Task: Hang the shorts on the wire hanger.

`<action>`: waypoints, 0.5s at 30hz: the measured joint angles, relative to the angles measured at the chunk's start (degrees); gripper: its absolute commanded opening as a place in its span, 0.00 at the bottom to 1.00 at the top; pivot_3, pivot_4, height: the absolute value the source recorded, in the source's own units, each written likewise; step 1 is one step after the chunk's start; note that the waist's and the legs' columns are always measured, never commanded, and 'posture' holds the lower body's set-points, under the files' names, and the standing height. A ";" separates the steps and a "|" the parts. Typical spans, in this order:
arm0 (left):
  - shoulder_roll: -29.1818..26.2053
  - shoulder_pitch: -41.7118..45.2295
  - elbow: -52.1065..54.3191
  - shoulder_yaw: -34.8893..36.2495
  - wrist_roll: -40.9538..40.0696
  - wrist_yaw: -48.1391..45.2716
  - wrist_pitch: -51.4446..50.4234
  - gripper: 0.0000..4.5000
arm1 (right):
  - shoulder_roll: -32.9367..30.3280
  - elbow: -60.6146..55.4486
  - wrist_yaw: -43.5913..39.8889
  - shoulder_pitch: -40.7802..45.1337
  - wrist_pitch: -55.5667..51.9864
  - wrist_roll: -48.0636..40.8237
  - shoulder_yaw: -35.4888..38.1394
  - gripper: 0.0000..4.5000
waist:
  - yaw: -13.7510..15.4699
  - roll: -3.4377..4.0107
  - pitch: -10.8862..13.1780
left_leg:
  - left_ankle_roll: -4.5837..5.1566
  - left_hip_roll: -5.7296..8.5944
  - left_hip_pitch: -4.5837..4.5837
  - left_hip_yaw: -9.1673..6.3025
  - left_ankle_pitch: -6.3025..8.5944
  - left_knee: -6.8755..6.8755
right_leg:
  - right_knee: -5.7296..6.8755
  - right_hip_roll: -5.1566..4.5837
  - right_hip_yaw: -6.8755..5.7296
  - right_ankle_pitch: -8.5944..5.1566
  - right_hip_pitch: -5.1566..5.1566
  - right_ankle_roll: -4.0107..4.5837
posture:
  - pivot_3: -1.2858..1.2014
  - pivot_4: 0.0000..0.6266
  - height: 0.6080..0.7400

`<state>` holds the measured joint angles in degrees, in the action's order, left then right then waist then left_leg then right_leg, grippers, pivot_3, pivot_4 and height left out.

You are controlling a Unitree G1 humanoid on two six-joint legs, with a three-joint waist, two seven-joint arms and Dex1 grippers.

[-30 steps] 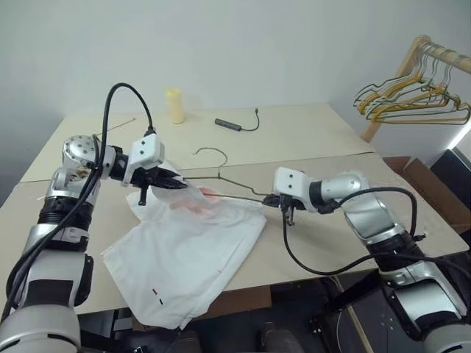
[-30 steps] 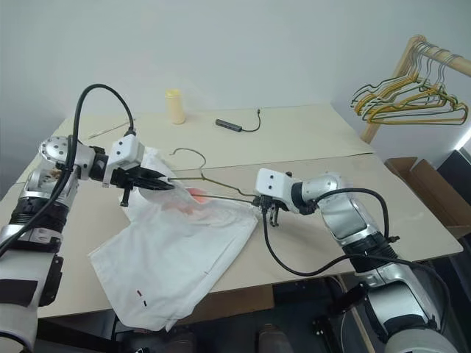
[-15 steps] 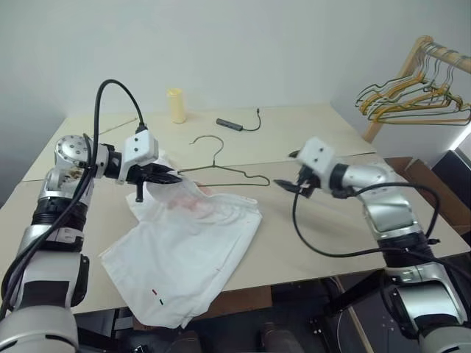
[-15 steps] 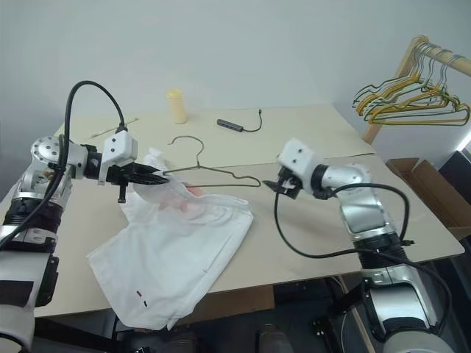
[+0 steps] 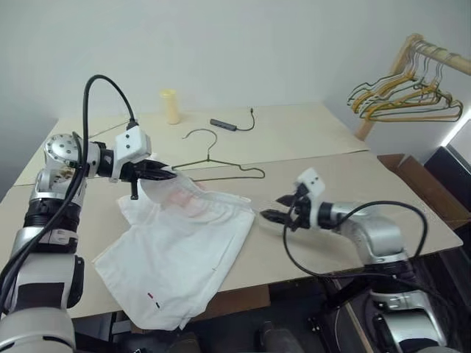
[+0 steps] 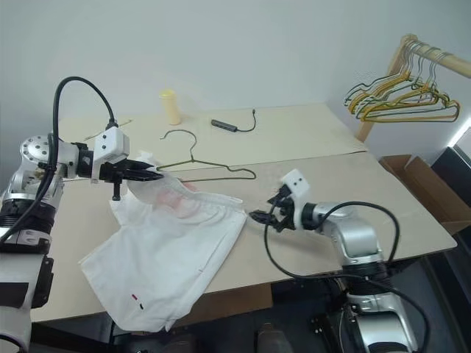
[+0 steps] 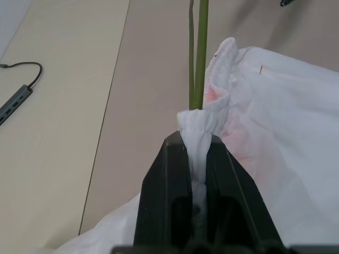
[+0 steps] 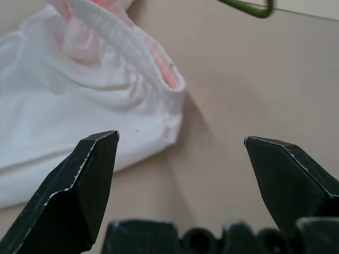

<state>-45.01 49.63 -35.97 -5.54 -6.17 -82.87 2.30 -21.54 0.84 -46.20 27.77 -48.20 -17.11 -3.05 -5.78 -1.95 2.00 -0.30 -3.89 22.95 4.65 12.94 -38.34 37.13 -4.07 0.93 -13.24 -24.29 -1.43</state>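
One shorts corner in left gripper

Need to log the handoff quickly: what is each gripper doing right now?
Left gripper: closed on the waistband of the shorts.
Right gripper: open, empty, near the waistband's other end.

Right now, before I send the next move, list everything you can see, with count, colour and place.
shorts: one, white with pink print, table front, waistband corner lifted
wire hanger: one, dark olive, one end inside shorts waistband
cylinder: one, pale yellow, table back
cabled adapter: one, dark, table back
hangers: several, yellow and green, on wooden rack at right
cardboard box: one, brown, floor right
left hand: shut on shorts waistband
right hand: open, beside shorts edge
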 measured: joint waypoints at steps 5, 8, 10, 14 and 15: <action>-0.48 -1.60 2.24 0.25 -0.64 0.51 -1.44 0.01 | 3.60 8.13 1.11 2.91 0.52 0.16 -2.29 0.99 | 0.16 0.00 0.00 | 0.00 0.00 0.04 -0.03 0.00 0.00 | 0.00 0.00 -0.02 0.01 -0.02 -0.01 | 0.50 0.00 1.00; -0.83 -2.76 4.13 0.83 -0.94 0.99 -2.27 0.01 | 4.58 13.00 1.06 4.67 3.63 1.87 -4.96 0.90 | 0.18 0.00 0.00 | 0.00 0.00 0.02 -0.05 0.00 0.00 | 0.00 0.01 -0.02 0.00 -0.01 -0.01 | 0.51 0.00 1.00; -0.89 -3.11 5.00 0.95 -0.97 1.25 -2.60 0.01 | 5.12 15.23 0.61 5.03 5.09 2.57 -6.06 0.79 | 0.23 0.00 0.00 | 0.00 0.00 0.03 -0.06 0.00 0.00 | 0.00 0.01 -0.03 0.00 -0.01 -0.01 | 0.51 0.00 1.00; -1.39 -4.75 6.83 2.04 -1.28 1.82 -3.74 0.01 | 6.31 18.87 -0.11 6.71 6.63 2.55 -6.41 0.48 | 0.27 0.00 0.00 | 0.00 0.00 0.05 -0.07 0.00 0.00 | 0.00 0.00 -0.03 0.01 -0.01 -0.01 | 0.51 0.00 1.00; -1.44 -5.06 7.19 2.11 -1.49 1.93 -3.88 0.01 | 6.32 19.17 -0.04 7.22 6.79 2.60 -6.40 0.41 | 0.29 0.00 0.00 | 0.00 0.00 0.05 -0.08 0.00 0.00 | 0.00 0.01 -0.04 0.01 -0.01 -0.01 | 0.51 0.00 1.00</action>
<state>-46.45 44.57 -28.78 -3.43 -7.65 -80.94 -1.58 -15.22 20.01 -46.24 34.99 -41.41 -14.51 -9.45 -5.50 -1.94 2.00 -0.30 -3.89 23.00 4.57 12.94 -38.34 37.13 -4.06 0.90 -13.23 -24.31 -1.44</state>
